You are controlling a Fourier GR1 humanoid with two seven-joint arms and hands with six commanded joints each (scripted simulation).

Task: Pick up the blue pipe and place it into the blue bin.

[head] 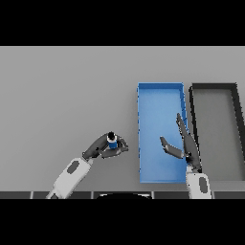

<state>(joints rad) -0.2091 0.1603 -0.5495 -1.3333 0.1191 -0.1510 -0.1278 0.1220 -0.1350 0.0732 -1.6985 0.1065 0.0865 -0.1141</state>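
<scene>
1. The left hand (103,148) reached in from the lower left edge and lay over the grey table (62,95), left of the bins. Its fingers and thumb were curled round the blue pipe (112,142).
2. The blue pipe stood roughly upright in that grasp, a short blue piece with a dark top end. It seemed to be lifted just off the table, though the view from above left that unclear. It was near the blue bin (160,91) but still outside it, beside the bin's left wall.
3. The blue bin lay lengthwise on the table, right of centre, with nothing visible lying in it.
4. The right hand (184,143) hung over the right part of the blue bin, fingers straight and spread, thumb held apart to the left, holding nothing.
5. A black bin (213,87) sat just beside the blue bin on its right, parallel to it.
</scene>
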